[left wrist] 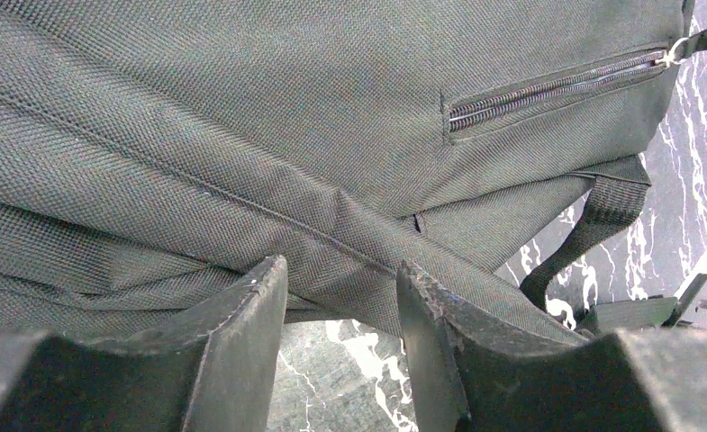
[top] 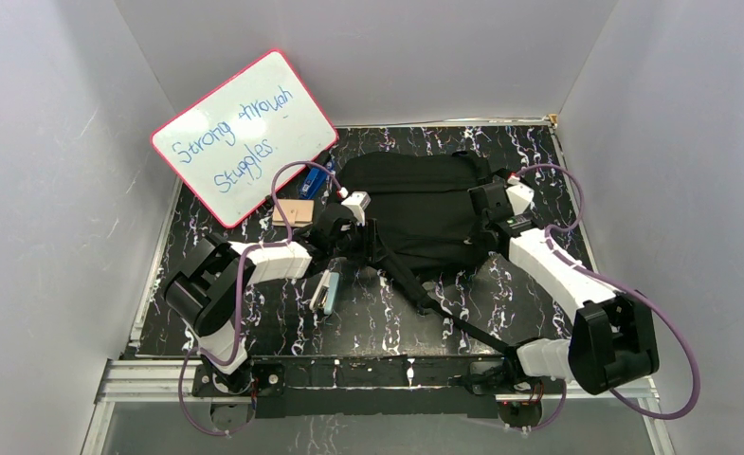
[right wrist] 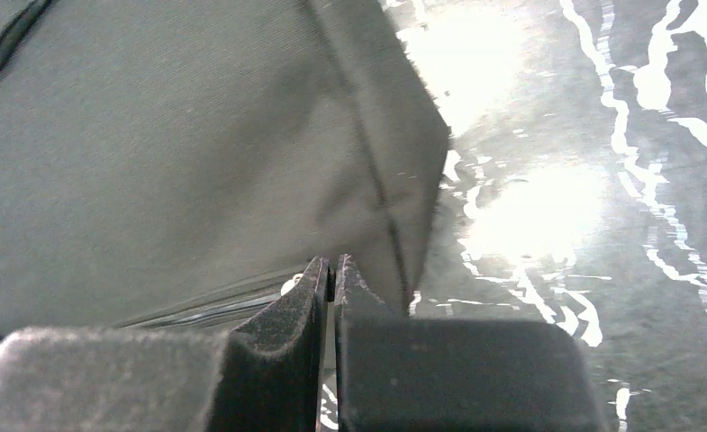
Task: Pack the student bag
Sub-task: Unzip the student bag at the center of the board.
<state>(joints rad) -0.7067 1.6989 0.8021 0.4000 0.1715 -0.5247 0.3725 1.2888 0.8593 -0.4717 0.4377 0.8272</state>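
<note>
The student bag (top: 420,204) lies flat mid-table, black, with a long strap (top: 444,318) trailing toward the near edge. My left gripper (top: 370,237) is at the bag's left edge. In the left wrist view its jaws (left wrist: 340,270) stand partly apart, with the bag's fabric (left wrist: 241,135) lying loose beneath the tips. A closed pocket zipper (left wrist: 557,88) runs above. My right gripper (top: 483,204) is at the bag's right edge. In the right wrist view it (right wrist: 331,266) is shut at the zipper line, and a small silver zipper pull (right wrist: 292,286) peeks out beside its tips.
A pink-framed whiteboard (top: 244,137) leans at the back left. A blue item (top: 313,180) and a tan box (top: 295,211) sit left of the bag. A pale flat item (top: 325,292) lies under my left forearm. White walls enclose the black marbled table (top: 282,327).
</note>
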